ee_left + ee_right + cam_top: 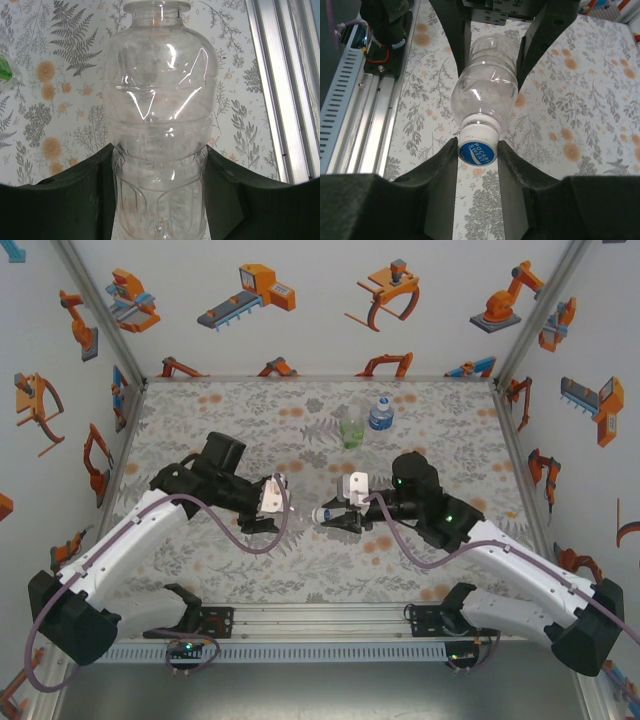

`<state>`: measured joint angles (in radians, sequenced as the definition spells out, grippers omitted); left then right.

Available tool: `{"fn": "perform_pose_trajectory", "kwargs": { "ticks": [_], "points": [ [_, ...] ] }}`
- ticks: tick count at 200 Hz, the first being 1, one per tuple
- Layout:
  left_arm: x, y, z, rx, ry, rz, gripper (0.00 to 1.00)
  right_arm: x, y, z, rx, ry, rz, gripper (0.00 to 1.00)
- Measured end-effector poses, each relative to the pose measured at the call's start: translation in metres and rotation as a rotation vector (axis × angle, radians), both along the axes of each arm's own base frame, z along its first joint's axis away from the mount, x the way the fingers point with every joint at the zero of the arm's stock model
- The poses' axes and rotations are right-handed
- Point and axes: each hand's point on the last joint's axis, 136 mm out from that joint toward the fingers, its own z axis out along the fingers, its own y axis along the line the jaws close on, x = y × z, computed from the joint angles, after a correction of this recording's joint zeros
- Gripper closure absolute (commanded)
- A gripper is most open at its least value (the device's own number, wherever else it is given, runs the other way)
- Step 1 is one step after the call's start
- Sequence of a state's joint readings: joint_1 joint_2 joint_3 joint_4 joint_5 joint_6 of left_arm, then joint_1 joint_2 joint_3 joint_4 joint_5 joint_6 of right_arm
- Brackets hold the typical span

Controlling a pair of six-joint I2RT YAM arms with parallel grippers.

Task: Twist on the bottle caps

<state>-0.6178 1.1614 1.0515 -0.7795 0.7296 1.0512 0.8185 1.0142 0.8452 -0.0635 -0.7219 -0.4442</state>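
The plain clear bottle (160,125) lies level above the table between my two arms. My left gripper (160,200) is shut on its ribbed lower body, a dark finger on each side. A white bottle cap (478,147) with a blue printed top sits on the bottle's neck, and my right gripper (478,152) is shut on that cap, both pads touching its sides. From above, the left gripper (278,498) and right gripper (335,515) face each other with the cap (322,515) between them. The green-label bottle (351,428) and the blue-label bottle (380,414) stand upright farther back.
The floral table cover (250,410) spreads across the whole work area. A metal rail (355,115) runs along the near edge below the held bottle. White printed walls (300,310) close the back and sides.
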Motion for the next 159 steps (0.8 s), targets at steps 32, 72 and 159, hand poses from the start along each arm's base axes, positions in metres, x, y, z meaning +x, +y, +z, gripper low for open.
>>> {"fn": "perform_pose_trajectory", "kwargs": {
  "ticks": [32, 72, 159],
  "points": [
    [0.001, -0.001, -0.004, 0.005, 0.021, 0.001, 1.00, -0.003, 0.001, 0.001, 0.004, -0.064, 0.035, 1.00],
    [0.002, -0.002, -0.006, 0.011, 0.038, 0.007, 1.00, -0.002, 0.003, 0.002, -0.012, -0.081, 0.047, 1.00],
    [0.019, 0.001, -0.011, 0.043, 0.012, 0.111, 1.00, 0.051, 0.004, -0.007, 0.057, 0.680, -0.422, 1.00]
  ]
}}
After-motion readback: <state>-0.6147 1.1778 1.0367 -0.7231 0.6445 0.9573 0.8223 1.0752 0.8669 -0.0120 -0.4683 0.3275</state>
